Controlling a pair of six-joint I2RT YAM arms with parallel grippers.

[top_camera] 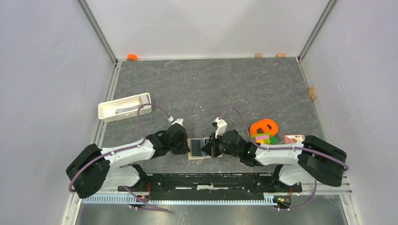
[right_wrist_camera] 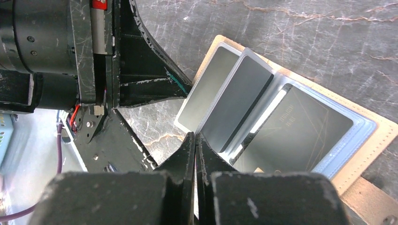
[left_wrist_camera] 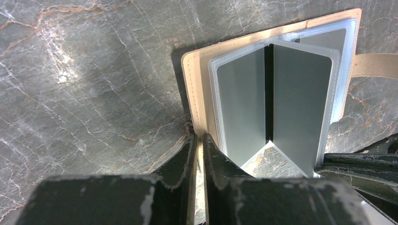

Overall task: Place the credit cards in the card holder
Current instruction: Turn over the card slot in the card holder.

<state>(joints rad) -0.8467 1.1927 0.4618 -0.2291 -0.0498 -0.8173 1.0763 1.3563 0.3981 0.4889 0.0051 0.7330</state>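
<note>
The beige card holder [top_camera: 199, 149] lies open on the table between my two grippers. My left gripper [left_wrist_camera: 199, 138] is shut on the beige cover edge [left_wrist_camera: 195, 89] of the holder. My right gripper [right_wrist_camera: 195, 136] is shut on the edge of a see-through pocket leaf [right_wrist_camera: 239, 101] and holds it upright. A dark card [right_wrist_camera: 293, 133] sits inside the flat pocket on the right. A pale card with reddish print [top_camera: 294, 138] lies at the right, behind my right arm. A grey card [top_camera: 125, 111] lies in the white tray [top_camera: 123, 101]. The blue card is not in view.
The holder's snap tab [left_wrist_camera: 375, 65] sticks out on the right side. An orange ring toy [top_camera: 264, 126] and coloured bricks [top_camera: 264, 138] sit right of the holder. My left arm's body [right_wrist_camera: 56, 56] fills the left of the right wrist view.
</note>
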